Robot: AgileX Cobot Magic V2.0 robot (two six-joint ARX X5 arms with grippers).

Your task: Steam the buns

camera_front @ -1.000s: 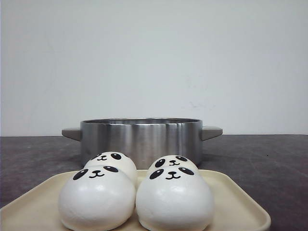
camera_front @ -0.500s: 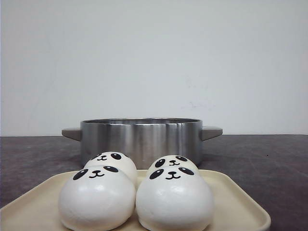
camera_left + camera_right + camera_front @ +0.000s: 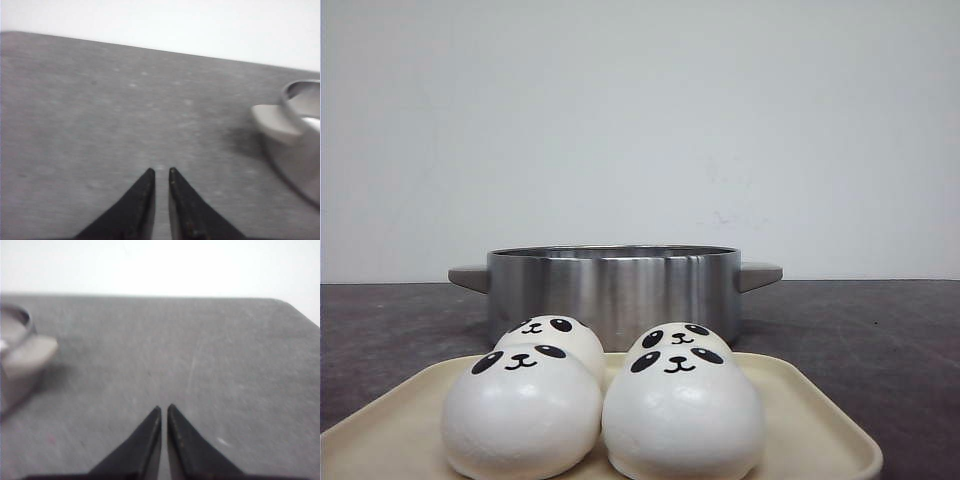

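Note:
Several white panda-faced buns sit close together on a cream tray [image 3: 812, 418] at the front of the table. Two are in front, one on the left [image 3: 520, 412] and one on the right [image 3: 682, 418], and two more peek out behind them [image 3: 558, 334] [image 3: 682, 337]. Neither gripper shows in the front view. My left gripper [image 3: 161, 171] hangs shut over bare grey tabletop, holding nothing. My right gripper [image 3: 164, 408] is also shut and empty over bare tabletop. No bun appears in either wrist view.
A steel pot [image 3: 615, 288] with two side handles stands just behind the tray, open at the top. Its rim and one handle [image 3: 274, 123] show in the left wrist view. The pot [image 3: 15, 365] also shows in the right wrist view. A white wall backs the table.

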